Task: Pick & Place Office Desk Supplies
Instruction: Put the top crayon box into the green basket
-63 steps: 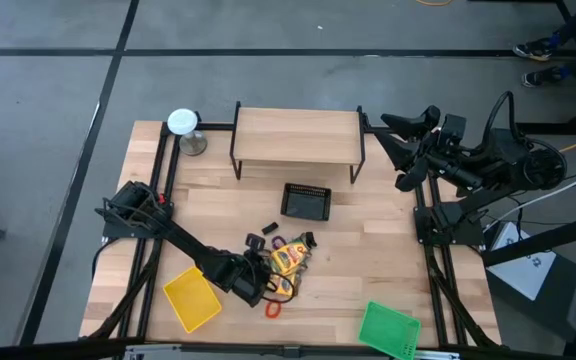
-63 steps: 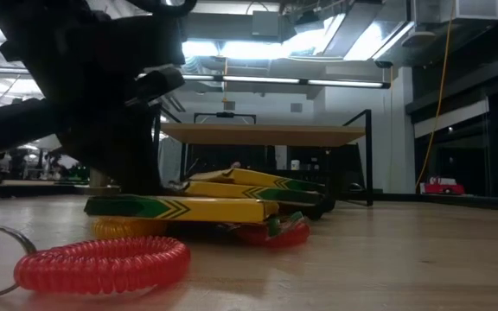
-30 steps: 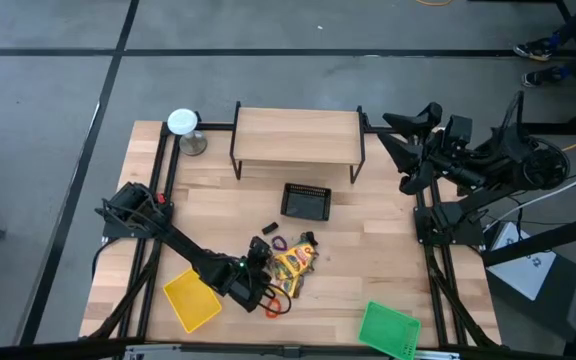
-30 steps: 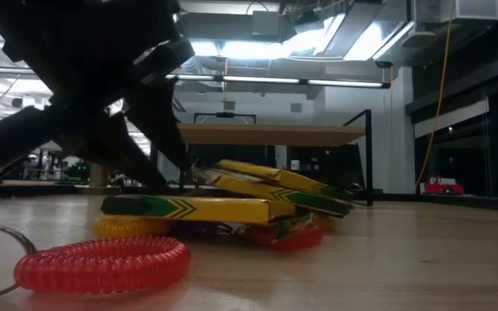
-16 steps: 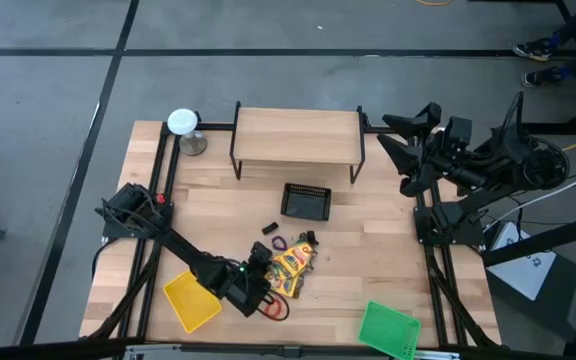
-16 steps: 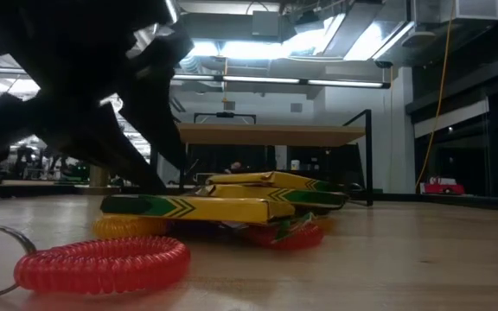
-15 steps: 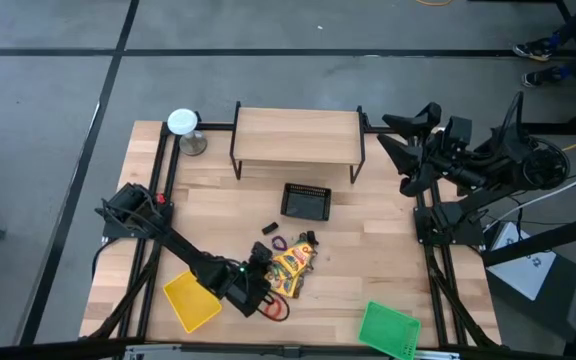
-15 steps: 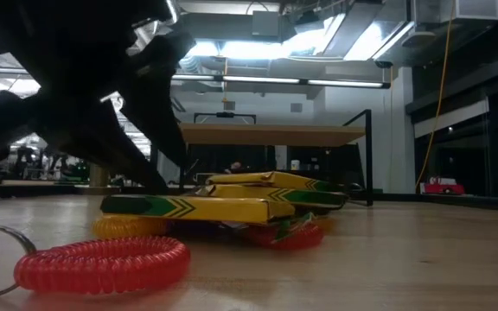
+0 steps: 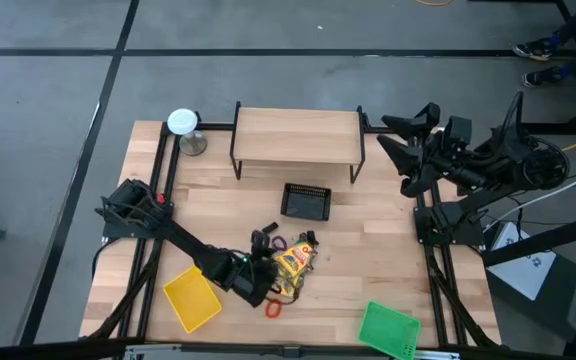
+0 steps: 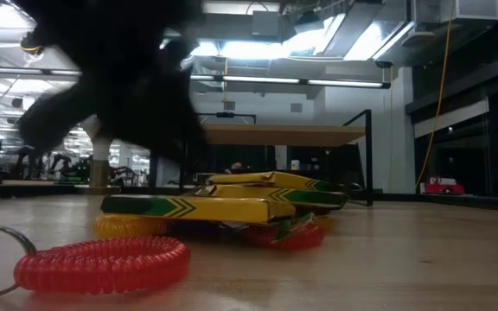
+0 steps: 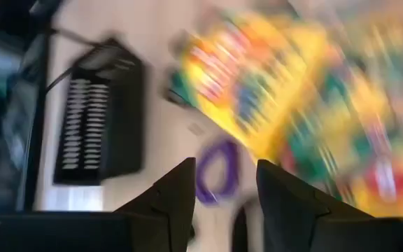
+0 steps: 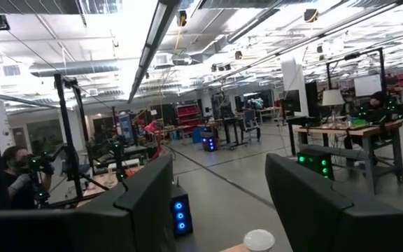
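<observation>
Currently two trays sit near the front edge: one yellow tray point(image 9: 191, 299) on the left, one green tray point(image 9: 387, 327) on the right. One black mesh basket point(image 9: 306, 201) stands mid-table, in front of one wooden shelf point(image 9: 297, 135). One white-topped round object point(image 9: 182, 123) sits at the back left corner.

Supplies, left to right in the high view: left gripper point(image 9: 258, 272) low over the table just right of the yellow tray, its tip at the left edge of the pile. One red coil ring point(image 9: 273, 308) lies just in front of the gripper. Crayon packs point(image 9: 292, 264) lie stacked, yellow with red-green print; the low view shows at least three point(image 10: 232, 197) overlapping, exact count not clear. One purple ring point(image 9: 278, 243) and small black clips point(image 9: 307, 239) lie just behind the packs; clip count cannot be told. Low view also shows one yellow coil ring point(image 10: 119, 227) under the packs' left end.

Left wrist view: fingers point(image 11: 175, 199) stand apart with a narrow gap, nothing between them. The purple ring point(image 11: 217, 171) lies just beyond the gap; the packs point(image 11: 285, 105) lie beyond and to one side, blurred.

Right gripper point(image 9: 405, 152) is parked off the table's right rear edge, jaws wide, empty.
</observation>
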Robot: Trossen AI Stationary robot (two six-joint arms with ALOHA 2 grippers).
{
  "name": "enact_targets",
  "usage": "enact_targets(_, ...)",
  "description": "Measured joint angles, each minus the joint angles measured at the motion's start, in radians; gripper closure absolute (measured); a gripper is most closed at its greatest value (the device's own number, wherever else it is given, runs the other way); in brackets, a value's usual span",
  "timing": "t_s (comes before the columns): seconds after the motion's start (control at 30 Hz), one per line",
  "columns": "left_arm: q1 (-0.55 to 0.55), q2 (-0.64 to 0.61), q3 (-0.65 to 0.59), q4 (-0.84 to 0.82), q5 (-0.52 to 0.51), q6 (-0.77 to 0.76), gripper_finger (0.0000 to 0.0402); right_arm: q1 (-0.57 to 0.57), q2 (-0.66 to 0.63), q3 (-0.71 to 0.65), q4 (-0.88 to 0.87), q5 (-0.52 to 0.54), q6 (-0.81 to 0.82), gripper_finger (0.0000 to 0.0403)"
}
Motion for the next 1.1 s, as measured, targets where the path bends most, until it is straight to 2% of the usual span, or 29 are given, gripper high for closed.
enact_targets(0.1, 0.044, -0.075, 0.010, -0.015, -0.004, -0.253, 0.0252, 0.002, 0.000, 0.000, -0.043, 0.037, 0.028, 0.0172)
enact_targets(0.17, 0.077, -0.127, 0.010, -0.054, -0.004, -0.433, 0.0252, 0.008, 0.000, 0.001, -0.135, 0.076, 0.100, 0.0172)
enact_targets(0.23, 0.108, -0.185, 0.009, -0.109, 0.003, -0.588, 0.0252, 0.017, 0.002, 0.001, -0.272, 0.090, 0.248, 0.0172)
enact_targets(0.3, 0.140, -0.239, 0.009, -0.138, 0.056, -0.715, 0.0252, 0.018, 0.021, 0.002, -0.455, 0.088, 0.464, 0.0172)
enact_targets(0.37, 0.160, -0.277, 0.002, -0.136, 0.116, -0.800, 0.0252, 0.018, 0.050, -0.003, -0.673, 0.026, 0.700, 0.0172)
enact_targets(0.43, 0.166, -0.303, -0.007, -0.125, 0.148, -0.842, 0.0252, 0.025, 0.085, -0.032, -0.839, -0.088, 0.921, 0.0172)
enact_targets(0.53, 0.156, -0.321, -0.009, -0.125, 0.138, -0.897, 0.0252, 0.056, 0.123, -0.133, -0.934, -0.205, 1.157, 0.0172)
enact_targets(0.67, 0.150, -0.322, -0.010, -0.128, 0.127, -0.975, 0.0252, 0.092, 0.138, -0.357, -0.820, -0.300, 1.348, 0.0172)
enact_targets(0.77, 0.152, -0.322, -0.010, -0.125, 0.124, -1.068, 0.0252, 0.112, 0.135, -0.563, -0.522, -0.342, 1.448, 0.0172)
enact_targets(0.87, 0.144, -0.322, -0.010, -0.128, 0.119, -1.121, 0.0252, 0.129, 0.132, -0.748, -0.164, -0.328, 1.536, 0.0172)
enact_targets(0.93, 0.141, -0.322, -0.018, -0.129, 0.119, -1.146, 0.0252, 0.131, 0.139, -0.853, -0.017, -0.316, 1.584, 0.0172)
enact_targets(1.0, 0.140, -0.322, -0.042, -0.128, 0.123, -1.187, 0.0252, 0.127, 0.146, -0.923, 0.056, -0.308, 1.636, 0.0172)
enact_targets(1.1, 0.140, -0.321, -0.080, -0.123, 0.137, -1.239, 0.0252, 0.127, 0.154, -0.959, 0.072, -0.307, 1.661, 0.0172)
